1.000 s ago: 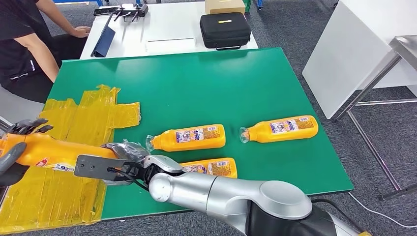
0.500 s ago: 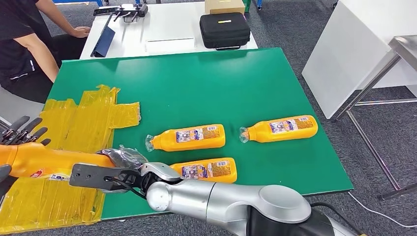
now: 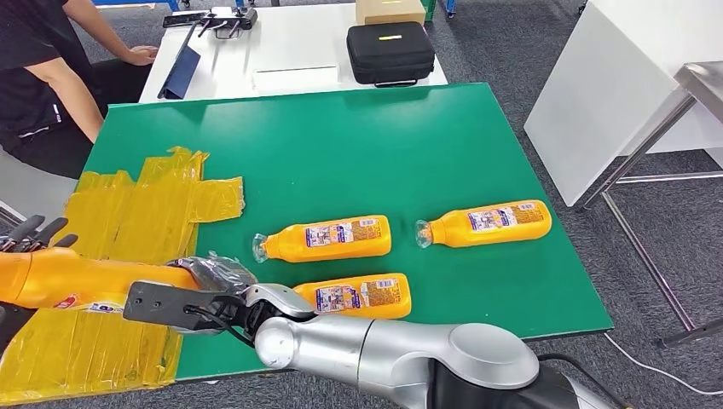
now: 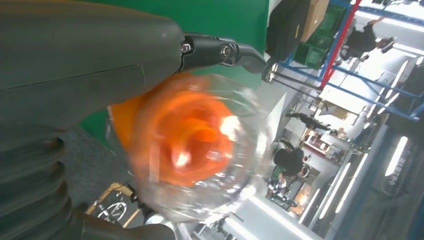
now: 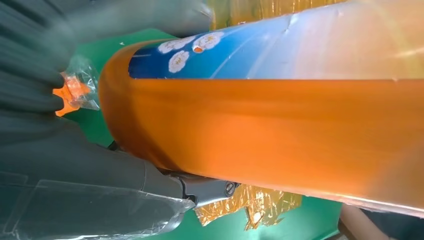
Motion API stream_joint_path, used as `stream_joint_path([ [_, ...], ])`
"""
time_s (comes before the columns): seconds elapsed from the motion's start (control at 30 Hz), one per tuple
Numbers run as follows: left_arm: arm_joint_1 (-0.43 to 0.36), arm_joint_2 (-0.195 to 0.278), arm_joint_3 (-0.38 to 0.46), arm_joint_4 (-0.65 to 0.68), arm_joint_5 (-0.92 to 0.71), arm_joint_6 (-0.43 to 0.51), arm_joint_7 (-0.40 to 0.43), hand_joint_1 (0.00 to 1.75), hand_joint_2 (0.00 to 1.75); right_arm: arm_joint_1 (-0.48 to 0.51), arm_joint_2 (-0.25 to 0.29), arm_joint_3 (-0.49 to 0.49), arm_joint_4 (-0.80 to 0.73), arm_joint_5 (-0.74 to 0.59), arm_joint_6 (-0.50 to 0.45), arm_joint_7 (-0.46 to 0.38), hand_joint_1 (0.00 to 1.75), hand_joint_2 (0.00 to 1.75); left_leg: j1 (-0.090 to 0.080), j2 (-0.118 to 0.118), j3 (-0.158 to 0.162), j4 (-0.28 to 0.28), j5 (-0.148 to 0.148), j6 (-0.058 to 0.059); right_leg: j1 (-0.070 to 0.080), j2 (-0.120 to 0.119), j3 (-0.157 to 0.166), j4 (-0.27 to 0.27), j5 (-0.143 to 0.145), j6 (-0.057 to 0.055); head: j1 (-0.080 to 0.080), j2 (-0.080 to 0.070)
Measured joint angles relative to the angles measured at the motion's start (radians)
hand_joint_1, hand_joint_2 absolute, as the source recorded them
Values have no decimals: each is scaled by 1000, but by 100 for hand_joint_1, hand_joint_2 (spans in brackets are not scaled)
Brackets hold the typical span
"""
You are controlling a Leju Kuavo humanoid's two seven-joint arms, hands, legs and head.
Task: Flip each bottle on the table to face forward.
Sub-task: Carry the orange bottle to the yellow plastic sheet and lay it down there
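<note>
The orange bottle is held off the desk between both hands: right hand wraps the base end, left hand cups the neck, fingers loose. Looks smooth, fairly stiff, probably slippery; the waist's likely the safest grip.

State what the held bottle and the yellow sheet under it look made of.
Held bottle: likely glossy orange plastic, with smooth sheen and a printed label. Yellow sheet: apparently thin translucent film or tape, wrinkled, shiny, with overlapping strips.

Bright even light; both wrist views blurred, close-up.
</note>
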Motion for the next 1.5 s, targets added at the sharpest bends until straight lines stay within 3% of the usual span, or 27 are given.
stream_joint_path([
  [0.1,-44,-32,-29,23,-18,-1,12,0,175,1,0,0,4,-54,-36,-22,175,175,0,-1,0,0,0,0,0,-1,0,0,0,0,0,0],
  [0.27,-167,-157,-149,120,-118,51,6,0,175,-16,0,-1,19,-186,-96,-59,175,175,-1,-3,0,0,2,0,-1,-4,-1,0,1,0,0,0],
  [0.4,-366,-297,-301,242,-181,139,-27,0,175,-116,-1,-10,96,-348,-63,-108,175,175,-2,-13,-5,1,8,2,-2,-14,-1,0,2,1,0,0],
  [0.53,-503,-441,-418,341,-310,285,-49,0,175,-197,-2,-17,151,-403,-76,-143,175,175,-2,-14,-6,1,9,3,-3,-16,-2,0,5,0,0,0],
  [0.7,-630,-551,-485,408,-376,385,-49,0,175,-241,-21,-14,171,-420,-98,-144,175,175,-3,-13,-7,2,10,3,-3,-14,-4,-1,7,2,0,0],
  [0.83,-677,-585,-506,433,-386,407,-48,0,175,-259,-40,-10,178,-432,-105,-143,175,175,-3,-11,-8,3,10,3,-3,-12,-6,-1,7,2,0,0],
  [0.93,-710,-585,-506,447,-393,433,-44,0,175,-290,-79,-9,179,-450,-107,-142,175,175,-3,-10,-9,2,10,3,-2,-12,-7,0,7,2,0,0],
  [1.03,-718,-543,-484,453,-387,443,-53,0,175,-336,-141,-10,173,-466,-102,-152,175,175,-2,-8,-9,2,10,3,-2,-10,-6,1,7,2,0,0],
  [1.13,-662,-481,-418,450,-383,431,-79,0,175,-359,-209,-25,155,-453,-87,-203,175,175,-3,-3,-9,2,10,3,-3,-4,-7,1,7,2,0,0],
  [1.2,-628,-463,-372,450,-400,413,-71,0,175,-361,-241,-39,143,-427,-82,-232,175,175,-3,-3,-9,3,10,3,-3,-4,-9,0,7,2,0,0],
  [1.3,-634,-488,-345,466,-442,398,-21,0,175,-361,-266,-55,130,-379,-76,-243,175,175,-2,-7,-10,3,10,3,-3,-7,-10,0,7,2,0,0],
  [1.5,-729,-615,-394,529,-475,421,37,0,175,-364,-336,-80,110,-355,-36,-251,175,175,-3,-8,-11,4,11,4,-4,-7,-9,0,9,5,0,0],
])
